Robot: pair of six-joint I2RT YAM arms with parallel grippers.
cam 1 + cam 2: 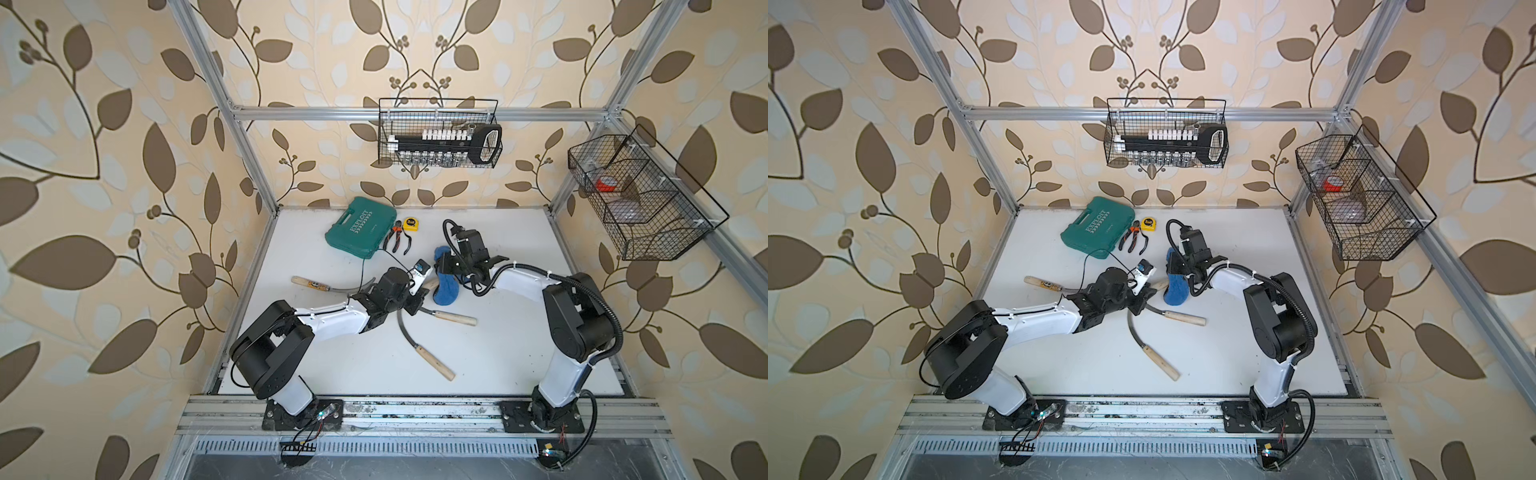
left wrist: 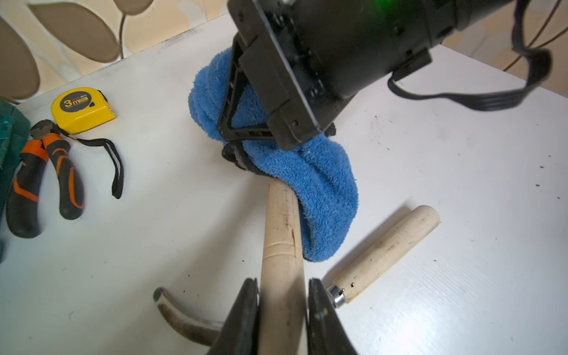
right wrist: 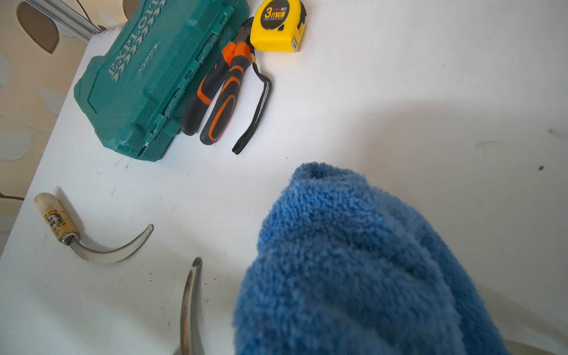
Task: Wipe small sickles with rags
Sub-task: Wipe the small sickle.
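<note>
blue cloth on a sickle handle at mid-table

the left arm [image 1: 328,320] rises from its base at the front rail and folds at a raised elbow. its white forearm runs low across the table [image 1: 519,332] toward the middle. the left gripper [image 2: 282,285] is clamped on the pale wooden handle of the held sickle [image 2: 281,233], with a finger pressed on each side. the handle's free end points away toward the other arm.

the right arm [image 1: 523,282] stands up from the front rail, bends at a high elbow and reaches inward with its wrist tipped down. the right gripper [image 2: 238,156] is closed on the blue cloth [image 2: 322,184]; in the right wrist view the cloth hides the fingers. the cloth hangs from the gripper in a long fold. the lower part of the fold lies over the end of the held handle and touches it.

a second sickle [image 1: 453,318] lies on the table just beside the left gripper, its handle toward the right arm's side. a third sickle [image 1: 434,361] lies nearer the front edge. a fourth sickle [image 3: 55,219] lies apart on the left arm's side. at the back sit a teal case [image 1: 359,227], pliers [image 1: 397,241] and a yellow tape measure [image 1: 411,224].
</note>
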